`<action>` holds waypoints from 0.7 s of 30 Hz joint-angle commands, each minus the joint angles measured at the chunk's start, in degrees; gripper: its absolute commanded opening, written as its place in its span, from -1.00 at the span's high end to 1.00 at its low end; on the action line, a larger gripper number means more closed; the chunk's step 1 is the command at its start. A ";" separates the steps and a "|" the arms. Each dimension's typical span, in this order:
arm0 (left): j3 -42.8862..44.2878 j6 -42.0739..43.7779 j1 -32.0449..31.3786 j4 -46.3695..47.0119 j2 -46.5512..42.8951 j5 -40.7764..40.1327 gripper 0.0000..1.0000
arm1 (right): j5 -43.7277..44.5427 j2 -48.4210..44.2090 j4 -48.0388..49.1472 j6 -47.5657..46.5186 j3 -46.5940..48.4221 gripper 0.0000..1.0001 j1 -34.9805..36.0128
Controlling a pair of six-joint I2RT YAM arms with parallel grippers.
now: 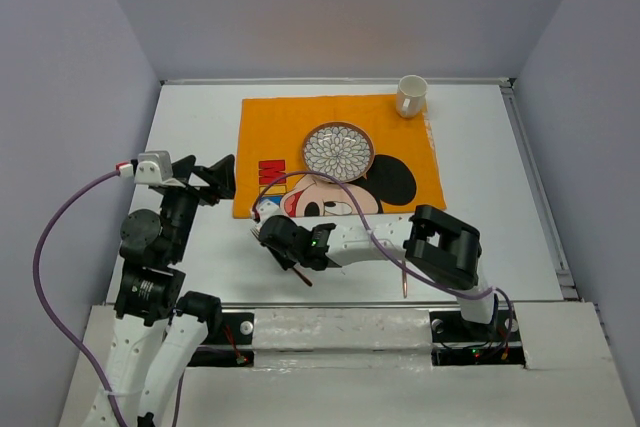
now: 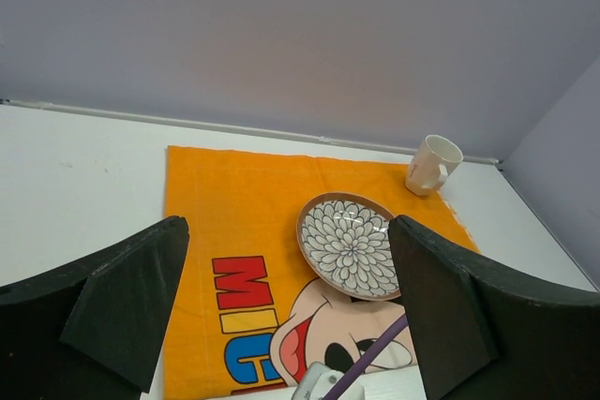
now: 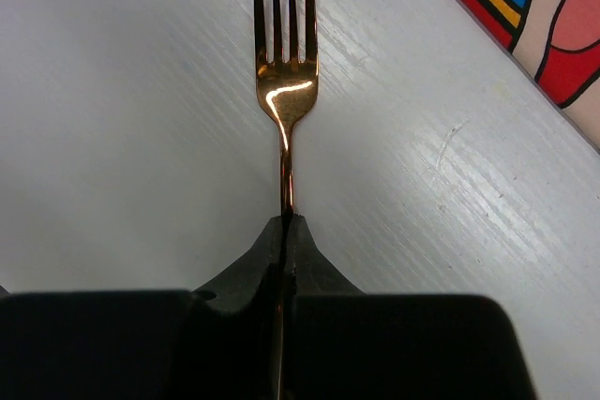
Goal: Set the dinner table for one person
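Observation:
My right gripper [image 1: 278,247] is shut on the thin handle of a copper-coloured fork [image 3: 286,91], low over the white dinner table [image 1: 500,197] just in front of the orange placemat [image 1: 280,127]. In the right wrist view the jaws [image 3: 286,222] pinch the handle and the tines point away over bare table [image 3: 122,91]. A flower-patterned plate [image 1: 338,151] sits on the placemat and a white mug [image 1: 411,96] stands at its far right corner. My left gripper [image 1: 215,179] hangs open and empty by the placemat's left edge.
A thin copper-coloured utensil [image 1: 405,279] lies near the front edge, partly under the right arm. The left wrist view shows the plate [image 2: 352,245], mug [image 2: 433,165] and placemat [image 2: 234,203]. Grey-lilac walls enclose the table on three sides.

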 commanded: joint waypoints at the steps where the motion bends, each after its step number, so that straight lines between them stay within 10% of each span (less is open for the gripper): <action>1: -0.04 0.64 0.33 2.82 -0.43 -0.61 -0.98 | 0.90 -3.13 4.36 2.11 0.00 1.00 0.63; 21: 0.49 1.17 1.39 2.64 -1.57 -2.11 -0.98 | 6.18 -7.70 5.94 7.47 4.20 1.00 -4.81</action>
